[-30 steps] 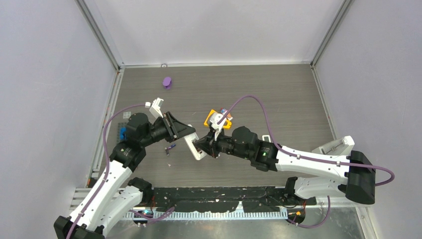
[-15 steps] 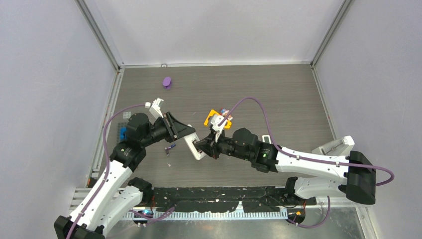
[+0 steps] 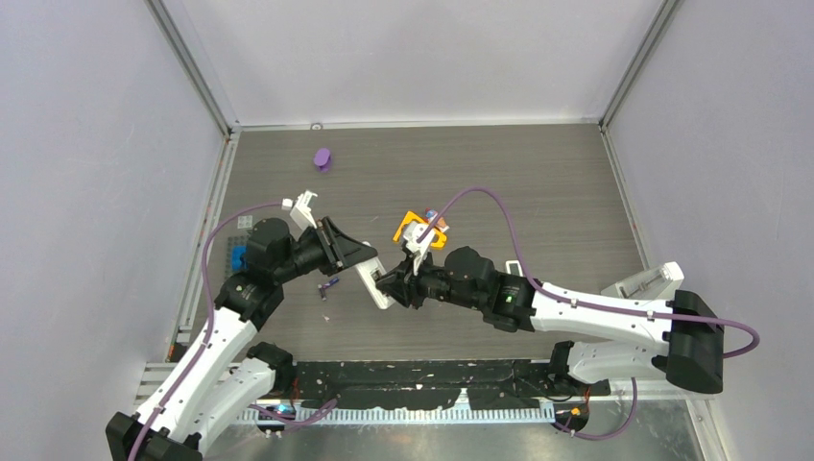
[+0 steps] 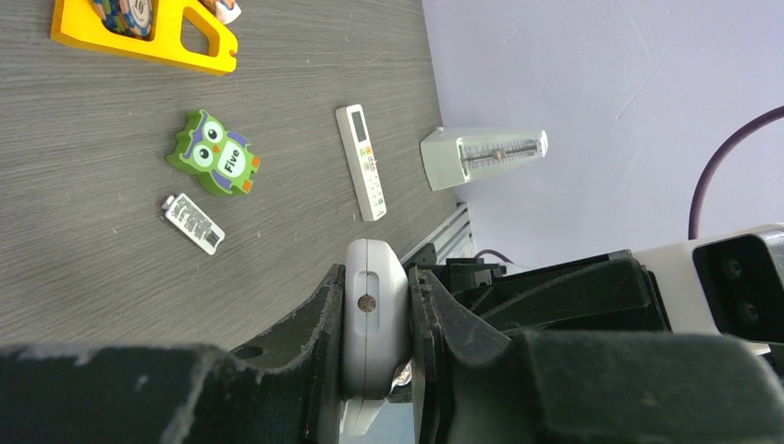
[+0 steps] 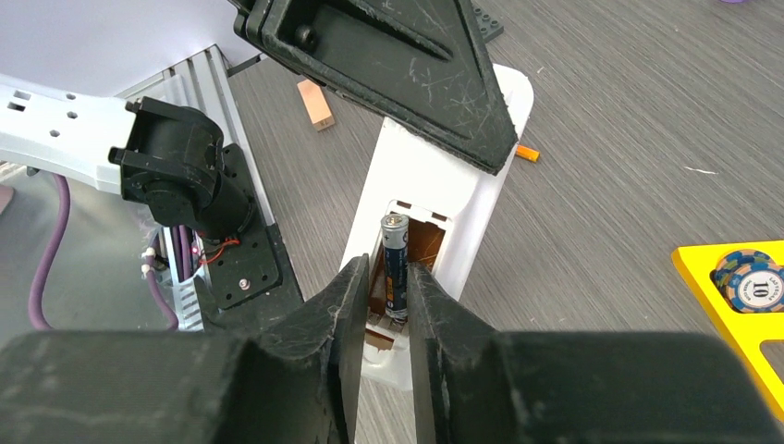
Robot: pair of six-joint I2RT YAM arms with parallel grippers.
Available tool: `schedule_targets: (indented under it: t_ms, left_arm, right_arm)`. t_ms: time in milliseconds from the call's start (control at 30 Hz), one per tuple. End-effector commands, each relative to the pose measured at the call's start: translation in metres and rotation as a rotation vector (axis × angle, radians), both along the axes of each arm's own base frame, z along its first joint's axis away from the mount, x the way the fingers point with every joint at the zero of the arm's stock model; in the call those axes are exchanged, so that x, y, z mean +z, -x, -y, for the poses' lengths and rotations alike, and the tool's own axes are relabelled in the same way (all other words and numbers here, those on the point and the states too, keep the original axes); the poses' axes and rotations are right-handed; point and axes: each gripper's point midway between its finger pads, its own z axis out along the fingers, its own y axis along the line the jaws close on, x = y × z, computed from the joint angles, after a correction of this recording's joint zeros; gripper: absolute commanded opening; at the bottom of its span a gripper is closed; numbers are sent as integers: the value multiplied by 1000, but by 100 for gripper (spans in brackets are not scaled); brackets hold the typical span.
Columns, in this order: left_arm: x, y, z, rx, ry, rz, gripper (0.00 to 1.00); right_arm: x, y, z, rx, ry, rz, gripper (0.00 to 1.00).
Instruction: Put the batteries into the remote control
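Note:
My left gripper [image 3: 360,257] is shut on the white remote control [image 3: 372,284] and holds it above the table; in the left wrist view the remote [image 4: 374,333] is clamped between both fingers [image 4: 374,305]. In the right wrist view the remote [image 5: 462,213] has its battery bay uncovered, with a dark battery [image 5: 397,259] lying in it. My right gripper [image 5: 388,277] straddles the battery's near end, fingers a little apart; only the right finger touches it. An orange battery [image 5: 525,154] and a purple battery [image 3: 329,283] lie on the table.
A yellow holder [image 3: 423,230] with poker chips sits behind the right gripper. A green owl toy [image 4: 214,154], a second slim remote [image 4: 361,162], a metronome [image 4: 483,155] and a small white tag [image 4: 193,223] lie to the right. A purple lump [image 3: 323,158] lies at the far left.
My right gripper has opened its fingers a little, hardly moving otherwise. The left arm has shifted only slightly, still holding the remote.

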Motion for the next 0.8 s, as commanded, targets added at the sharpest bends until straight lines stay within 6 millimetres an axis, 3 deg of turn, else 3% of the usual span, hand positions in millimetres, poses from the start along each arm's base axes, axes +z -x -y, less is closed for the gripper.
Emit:
schedule_targets:
  t_ms: [0, 233, 767]
  left_arm:
    - [29, 7, 9, -68, 80, 77, 0]
    - [20, 6, 8, -65, 64, 54, 0]
    - [19, 8, 9, -77, 62, 51, 0]
  right_arm:
    - [0, -8, 7, -44, 33, -16, 29]
    - [10, -12, 10, -64, 11, -30, 32]
    - [-16, -30, 10, -152, 107, -45, 34]
